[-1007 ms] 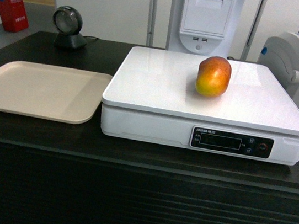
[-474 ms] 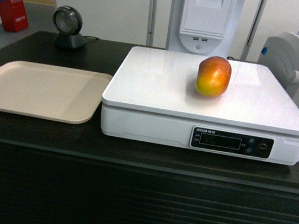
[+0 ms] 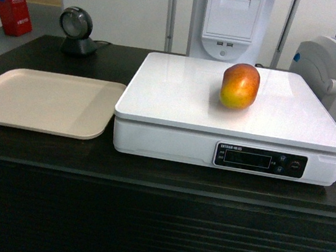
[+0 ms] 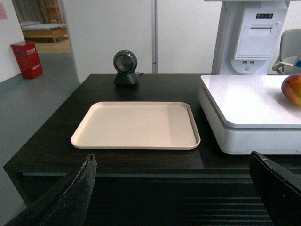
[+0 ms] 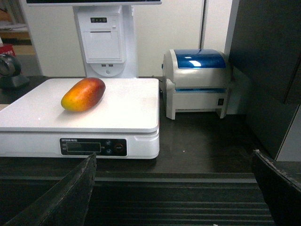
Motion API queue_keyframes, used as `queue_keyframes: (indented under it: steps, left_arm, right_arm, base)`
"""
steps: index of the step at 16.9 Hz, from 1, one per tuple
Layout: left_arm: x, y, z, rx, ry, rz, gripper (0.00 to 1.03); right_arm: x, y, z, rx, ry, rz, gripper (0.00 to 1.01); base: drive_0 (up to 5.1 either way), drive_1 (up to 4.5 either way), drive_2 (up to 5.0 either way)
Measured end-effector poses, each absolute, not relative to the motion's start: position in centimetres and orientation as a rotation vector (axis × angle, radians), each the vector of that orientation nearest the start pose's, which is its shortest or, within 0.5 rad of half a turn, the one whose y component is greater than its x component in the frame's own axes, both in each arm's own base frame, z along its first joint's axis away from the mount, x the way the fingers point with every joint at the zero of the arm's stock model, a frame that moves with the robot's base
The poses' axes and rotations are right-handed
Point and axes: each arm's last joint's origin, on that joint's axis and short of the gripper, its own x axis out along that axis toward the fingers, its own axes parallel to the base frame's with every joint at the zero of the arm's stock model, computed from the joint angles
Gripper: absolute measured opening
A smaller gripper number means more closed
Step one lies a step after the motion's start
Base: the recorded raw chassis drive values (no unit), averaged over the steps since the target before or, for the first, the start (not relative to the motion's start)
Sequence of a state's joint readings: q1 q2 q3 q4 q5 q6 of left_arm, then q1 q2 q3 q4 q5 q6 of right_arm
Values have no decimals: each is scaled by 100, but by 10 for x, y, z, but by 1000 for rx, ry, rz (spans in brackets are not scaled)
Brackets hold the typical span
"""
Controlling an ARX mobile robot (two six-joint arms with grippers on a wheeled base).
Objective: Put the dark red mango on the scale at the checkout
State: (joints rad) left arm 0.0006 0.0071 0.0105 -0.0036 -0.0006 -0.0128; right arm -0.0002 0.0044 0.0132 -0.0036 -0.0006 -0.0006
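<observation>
The red-and-yellow mango (image 3: 240, 85) lies on the white scale (image 3: 178, 96), right of its middle; it also shows in the right wrist view as the mango (image 5: 83, 94) on the scale (image 5: 122, 106), and at the edge of the left wrist view as the mango (image 4: 293, 89). The scale (image 4: 240, 106) stands on the black checkout (image 3: 142, 222) with its ribbed front. My left gripper (image 4: 171, 162) is open and empty, held back in front of the counter. My right gripper (image 5: 174, 160) is likewise open and empty, short of the counter edge. Neither gripper shows in the head view.
A beige tray (image 3: 40, 100) lies left of the scale. A round black scanner (image 3: 76, 30) stands at the back left. A white receipt printer column (image 3: 232, 19) rises behind the scale, and a blue-topped label printer (image 5: 197, 82) sits to its right. A dark panel (image 5: 268, 70) stands at the far right.
</observation>
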Motion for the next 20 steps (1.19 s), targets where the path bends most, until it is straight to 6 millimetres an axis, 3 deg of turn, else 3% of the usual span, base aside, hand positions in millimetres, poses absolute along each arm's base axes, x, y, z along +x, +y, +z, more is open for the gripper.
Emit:
queue_keyframes:
  steps: [20]
  left_arm:
    - [97,0,166,-11,0,1,98]
  right_arm:
    - [97,0,167,0,-4,0,98]
  base:
    - [0,0,0]
